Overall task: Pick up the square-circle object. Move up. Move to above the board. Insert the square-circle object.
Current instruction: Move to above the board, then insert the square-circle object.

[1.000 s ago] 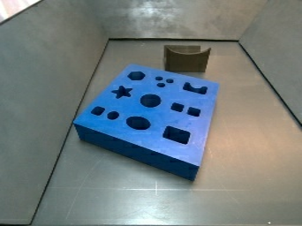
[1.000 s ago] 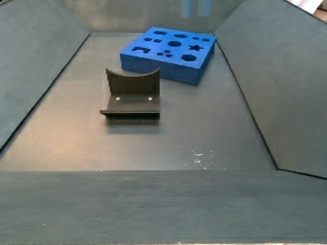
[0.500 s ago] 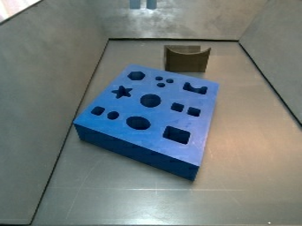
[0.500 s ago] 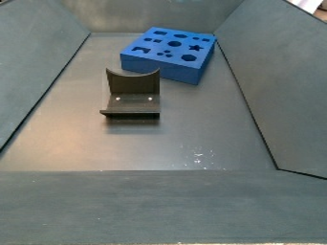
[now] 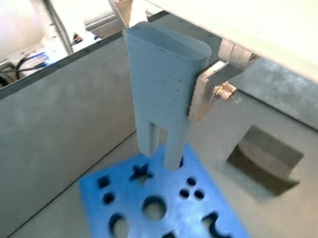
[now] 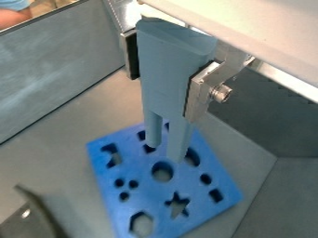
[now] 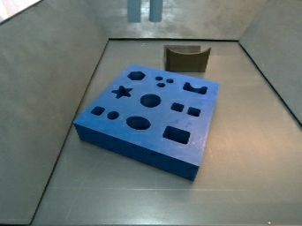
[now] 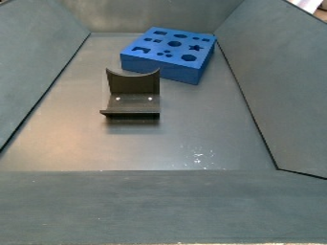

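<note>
the claw (image 5: 168,65) is seen high above the desk (image 7: 236,185), clenched on the peg (image 5: 162,93), which is held upright between the silver finger plates (image 5: 206,88); in both wrist views the pale grey-blue peg (image 6: 168,88) hangs straight down from the claw (image 6: 168,60), its forked lower end well clear of the board (image 5: 155,200) beneath it

the blue board (image 6: 162,181), with star, round and square holes cut in its top, lies flat on the desk directly below the claw, apart from the peg's tip

in a side view only the lower tips of the peg (image 7: 144,10) are seen at the upper edge, hanging well above the board (image 7: 147,113); whether the claw itself shows there cannot be told

the fixture (image 7: 186,57), a dark bracket with a curved notch, stands on the desk beyond the board, off to one side of the claw and well below it (image 5: 263,160)

in a side view the fixture (image 8: 130,93) and the board (image 8: 169,53) are seen near each other but not touching
</note>
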